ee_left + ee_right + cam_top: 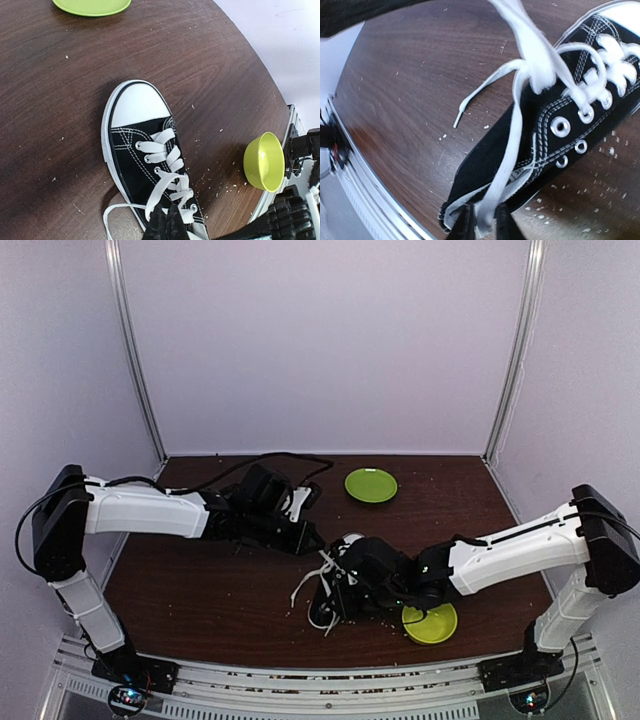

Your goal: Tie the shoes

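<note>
Black sneaker (131, 156) lies mid-table (60, 100), btw the two arms. Left gripper (167, 222) is pressed tight, pinching a lace loop (161, 182). Right gripper (484, 222) nips the loose lace (509, 165) nr the heel. Green bowl (265, 162) nearby.

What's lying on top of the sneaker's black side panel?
A white lace drapes over the sneaker, running down between the fingers of the right gripper. The canvas beneath the lace is covered.
</note>
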